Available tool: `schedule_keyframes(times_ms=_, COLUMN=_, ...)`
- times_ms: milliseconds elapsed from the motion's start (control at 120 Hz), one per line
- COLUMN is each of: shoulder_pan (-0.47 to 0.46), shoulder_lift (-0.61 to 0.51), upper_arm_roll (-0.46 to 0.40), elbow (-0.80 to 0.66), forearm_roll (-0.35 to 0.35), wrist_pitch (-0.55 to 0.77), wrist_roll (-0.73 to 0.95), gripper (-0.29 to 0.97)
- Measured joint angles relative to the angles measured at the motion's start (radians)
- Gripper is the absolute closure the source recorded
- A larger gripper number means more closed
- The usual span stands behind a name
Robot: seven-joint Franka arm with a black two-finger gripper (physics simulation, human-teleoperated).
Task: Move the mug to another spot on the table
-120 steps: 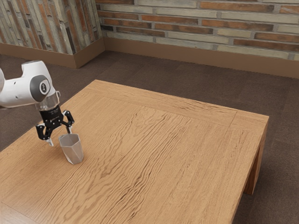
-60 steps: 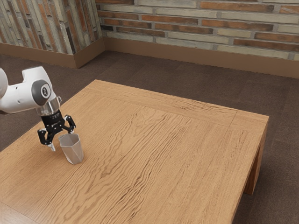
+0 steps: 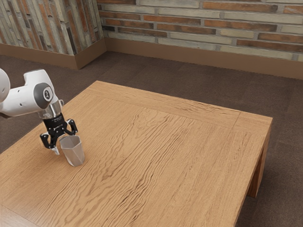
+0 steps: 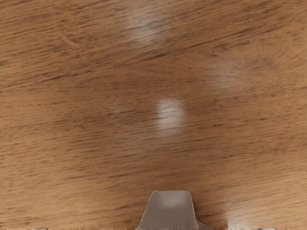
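Hovering at the frame's lower left, your gripper (image 3: 60, 142) gapes wide at the grey mug's (image 3: 74, 152) rim on the wooden table (image 3: 165, 142).

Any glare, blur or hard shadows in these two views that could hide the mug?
Wrist view: pale glare patches on the table wood; the mug is a clear-edged shape cut off at the bottom edge. Exterior view: even light, no hard shadow or glare around mug or open claw.
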State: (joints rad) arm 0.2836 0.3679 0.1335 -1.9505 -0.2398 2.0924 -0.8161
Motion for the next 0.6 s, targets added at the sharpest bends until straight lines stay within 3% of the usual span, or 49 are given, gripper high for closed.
schedule_keyframes(times_ms=158, shoulder_pan=-0.003, shoulder_lift=-0.003, upper_arm_roll=0.000, elbow=0.000, forearm_roll=0.002, wrist_pitch=0.001, wrist_roll=0.004, gripper=0.39)
schedule_keyframes(times_ms=600, shoulder_pan=-0.005, shoulder_lift=-0.007, upper_arm_roll=-0.002, elbow=-0.001, forearm_roll=0.011, wrist_pitch=-0.002, wrist_roll=0.003, gripper=0.61)
